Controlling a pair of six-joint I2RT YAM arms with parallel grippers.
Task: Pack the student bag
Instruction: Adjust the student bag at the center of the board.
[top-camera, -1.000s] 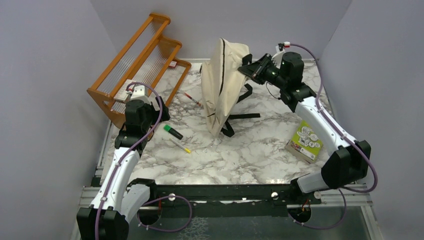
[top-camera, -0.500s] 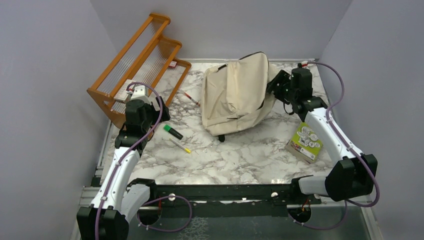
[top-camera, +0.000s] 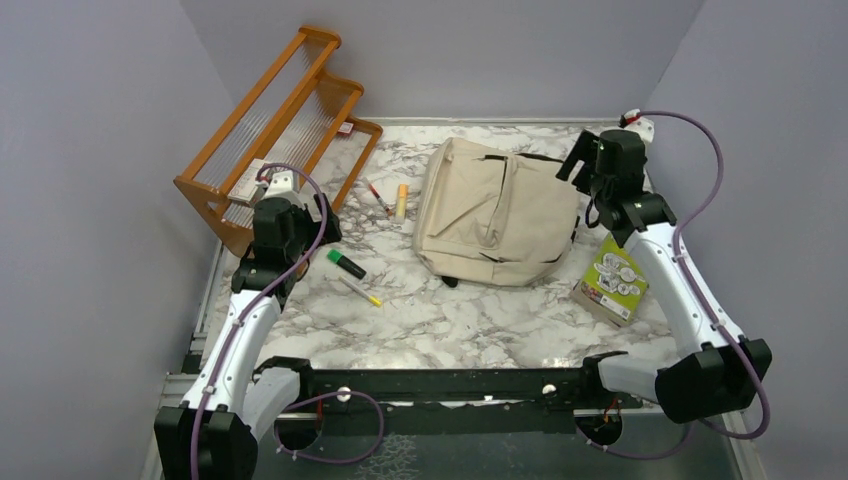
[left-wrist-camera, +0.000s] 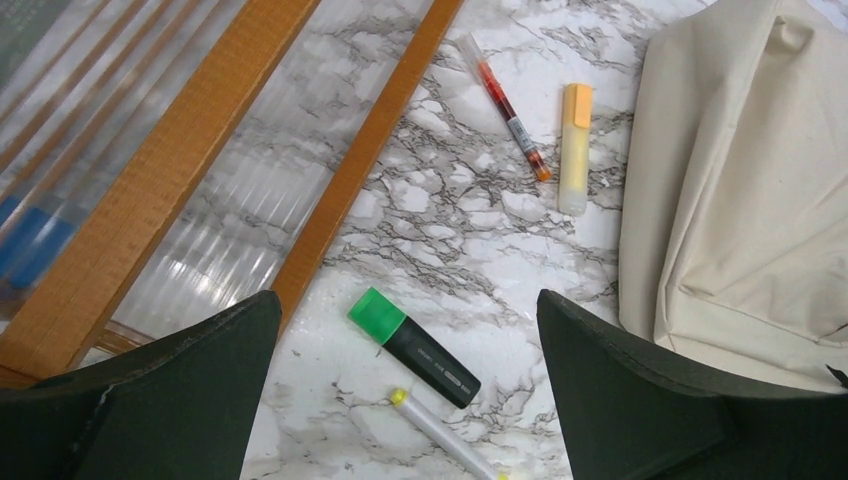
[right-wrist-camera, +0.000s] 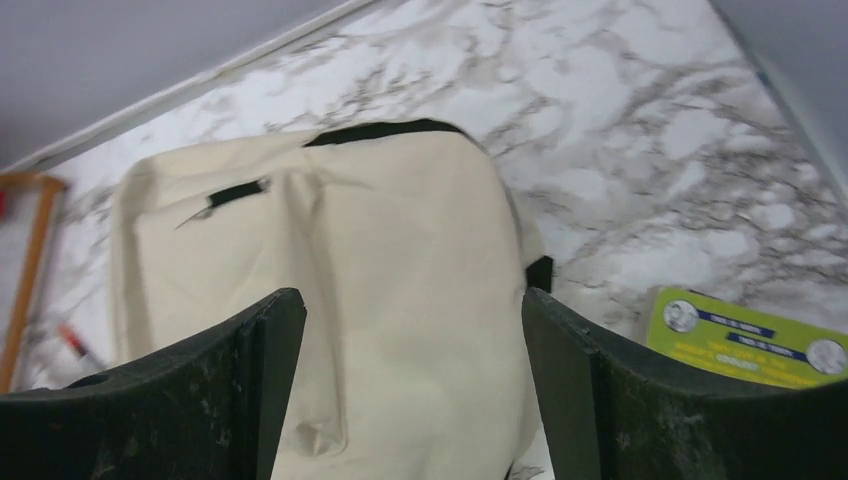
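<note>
Student bag lies flat on the tabletop, just ahead of the right gripper, whose jaws stand wide and empty; the left gripper, equally wide and empty, has it to its right.

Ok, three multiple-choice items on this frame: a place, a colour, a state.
1. Relative to the student bag, the green box lies: A) left; B) right; C) on top.
2. The cap of the black highlighter is: A) green; B) blue; C) red.
3. The student bag: A) stands upright; B) lies flat on the table; C) hangs in the air.
Key: B, the top view shows the box on the bag's right; A, the left wrist view shows green; B, the bag rests flat on the marble.
</note>
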